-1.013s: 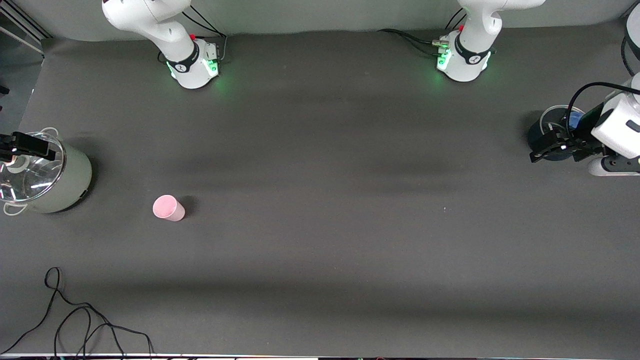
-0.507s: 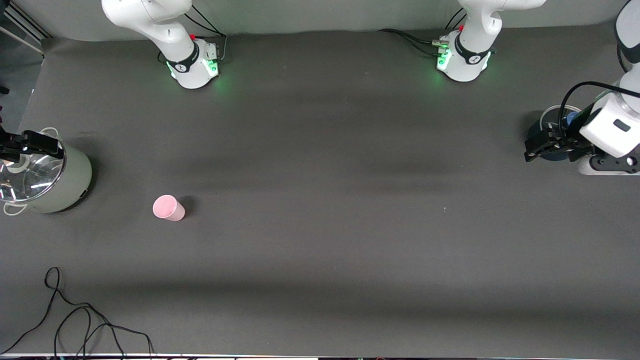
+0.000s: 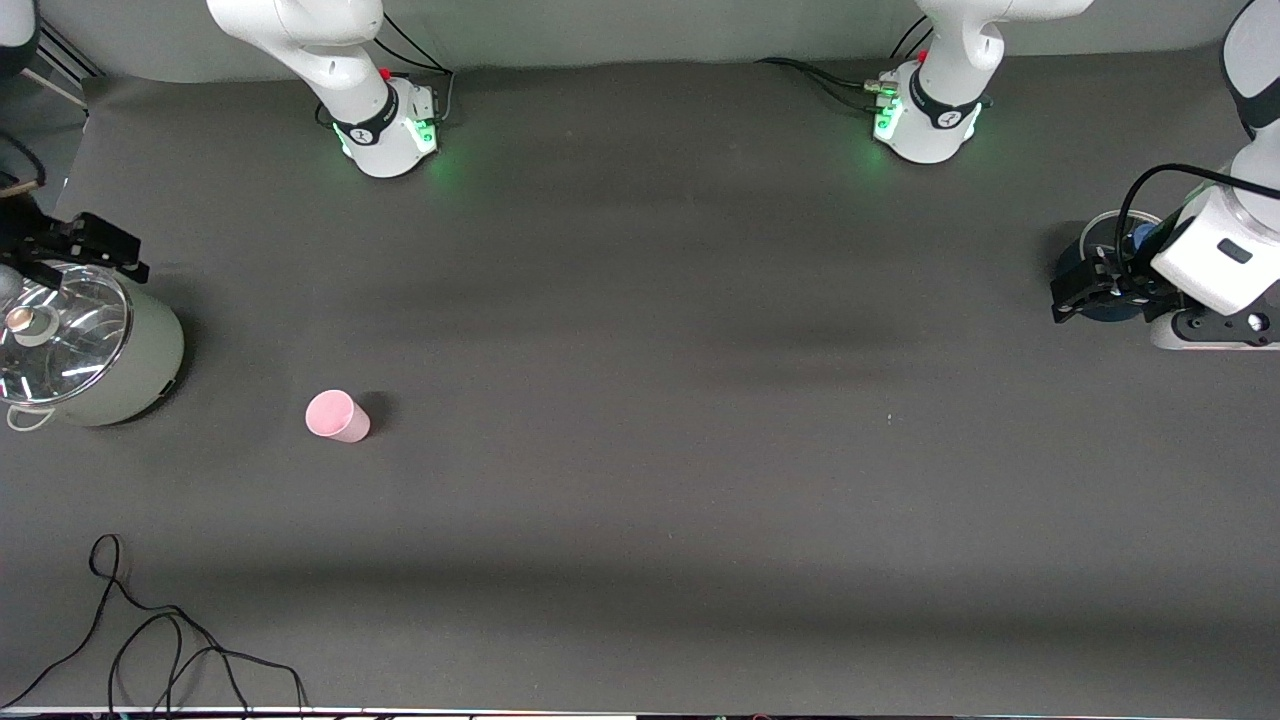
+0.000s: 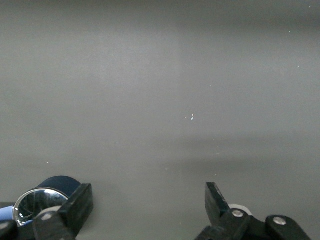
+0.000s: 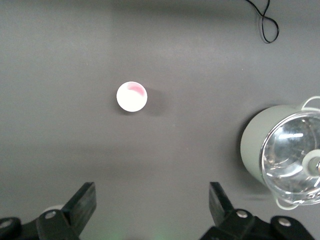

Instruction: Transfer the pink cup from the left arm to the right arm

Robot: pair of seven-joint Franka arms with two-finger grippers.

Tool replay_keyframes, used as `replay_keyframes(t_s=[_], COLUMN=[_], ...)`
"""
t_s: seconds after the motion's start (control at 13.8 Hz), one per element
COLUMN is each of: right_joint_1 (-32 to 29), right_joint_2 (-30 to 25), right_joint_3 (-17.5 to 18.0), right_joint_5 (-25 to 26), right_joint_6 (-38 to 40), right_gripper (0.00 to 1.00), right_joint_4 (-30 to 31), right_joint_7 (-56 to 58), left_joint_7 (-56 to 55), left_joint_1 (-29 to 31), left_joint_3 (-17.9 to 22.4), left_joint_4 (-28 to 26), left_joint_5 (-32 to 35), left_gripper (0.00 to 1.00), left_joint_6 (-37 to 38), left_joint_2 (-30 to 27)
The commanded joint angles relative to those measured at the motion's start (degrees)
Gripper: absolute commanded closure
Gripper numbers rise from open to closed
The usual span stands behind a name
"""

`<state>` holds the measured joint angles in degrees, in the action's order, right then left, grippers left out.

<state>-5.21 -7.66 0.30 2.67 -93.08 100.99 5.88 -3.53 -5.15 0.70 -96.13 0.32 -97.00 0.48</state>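
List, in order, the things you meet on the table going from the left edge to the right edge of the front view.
Black cable and grey-green lidded pot come first, overlapping, so unordered → pink cup → dark blue pot under the left claw.

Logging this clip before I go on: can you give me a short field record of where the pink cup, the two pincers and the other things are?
pink cup: upright on the table, untouched, toward the right arm's end
right pincer: open, empty, above the lidded grey pot
left pincer: open, empty, over the dark blue pot at the left arm's end
cable: loose, nearer the front camera than the cup
handover: not begun
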Motion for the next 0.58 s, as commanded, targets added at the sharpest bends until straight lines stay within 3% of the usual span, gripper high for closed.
replay_keyframes(t_s=[0.0, 0.29, 0.51], right_joint_1=[-0.42, 0.55, 0.64], right_joint_2=[-1.66, 2.64, 3.0], right_joint_3=[0.58, 0.05, 0.05], right_joint_5=[0.67, 0.67, 0.67], right_joint_6=[-1.76, -0.62, -0.44], right_gripper=[0.0, 0.0, 0.0], right_joint_4=[2.37, -2.02, -1.85], right_joint_7=[-3.86, -3.94, -3.95], left_joint_7=[0.46, 2.56, 1.86], left_joint_1=[-1.35, -1.18, -1.09], left_joint_3=[0.71, 0.71, 0.71], left_joint_4=[-0.02, -0.02, -0.02], left_joint_5=[0.91, 0.74, 0.3], left_gripper=[0.0, 0.0, 0.0], left_joint_6=[0.94, 0.68, -0.03], left_joint_2=[-0.74, -0.66, -0.66])
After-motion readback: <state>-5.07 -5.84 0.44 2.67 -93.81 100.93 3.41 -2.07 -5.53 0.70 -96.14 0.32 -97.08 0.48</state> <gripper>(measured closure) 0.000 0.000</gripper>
